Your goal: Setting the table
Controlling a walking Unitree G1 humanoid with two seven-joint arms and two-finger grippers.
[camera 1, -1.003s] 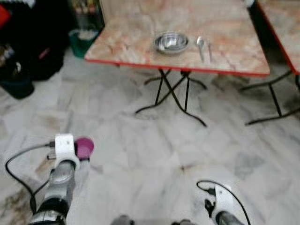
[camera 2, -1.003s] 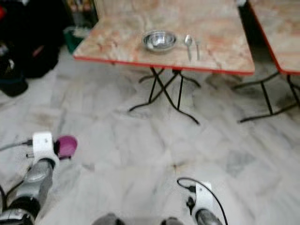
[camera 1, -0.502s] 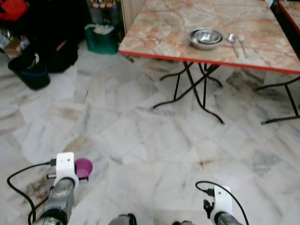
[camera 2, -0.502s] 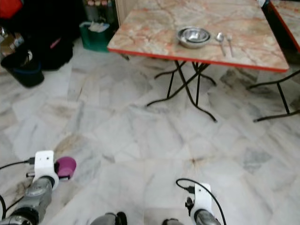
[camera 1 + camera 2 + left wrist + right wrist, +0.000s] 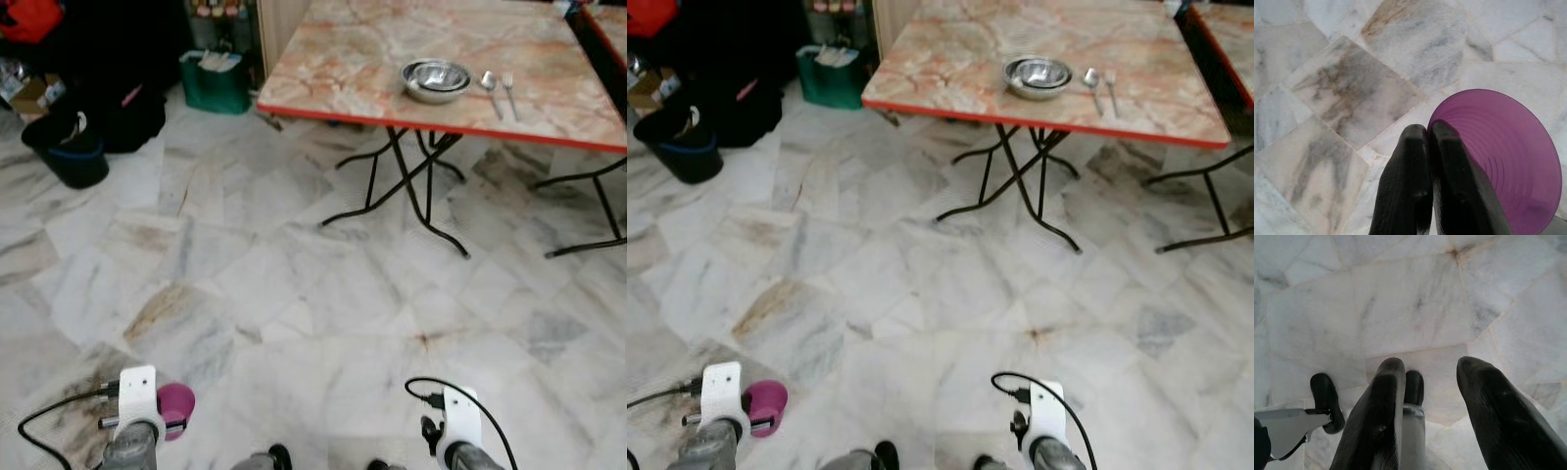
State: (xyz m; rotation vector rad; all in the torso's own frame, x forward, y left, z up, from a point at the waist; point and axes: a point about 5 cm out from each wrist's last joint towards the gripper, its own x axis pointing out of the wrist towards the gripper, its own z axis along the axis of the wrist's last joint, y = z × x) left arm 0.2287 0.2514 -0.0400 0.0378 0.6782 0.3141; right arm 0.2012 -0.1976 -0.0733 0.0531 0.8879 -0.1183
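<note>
A purple plastic cup (image 5: 1508, 161) is pinched by its rim between the two black fingers of my left gripper (image 5: 1428, 132), which hangs low at my left side (image 5: 162, 416) over the marble floor. My right gripper (image 5: 1432, 369) hangs low on the right, open, nothing between its fingers. Ahead stands a folding table with a marble-pattern top and red edge (image 5: 353, 59). On it sit a steel bowl (image 5: 436, 80), a spoon (image 5: 489, 88) and a fork (image 5: 510, 90) side by side to the bowl's right.
A green bin (image 5: 216, 80) stands left of the table, a dark bucket (image 5: 67, 152) and dark bags further left. A second table's edge (image 5: 605, 29) shows at far right. Black crossed legs (image 5: 411, 186) stand under the table. My feet (image 5: 1327, 396) rest on pale marble tiles.
The camera has shifted: the table now sits further up and right in the picture. My left arm with the purple cup has dropped lower in the picture; the right arm hangs as before.
</note>
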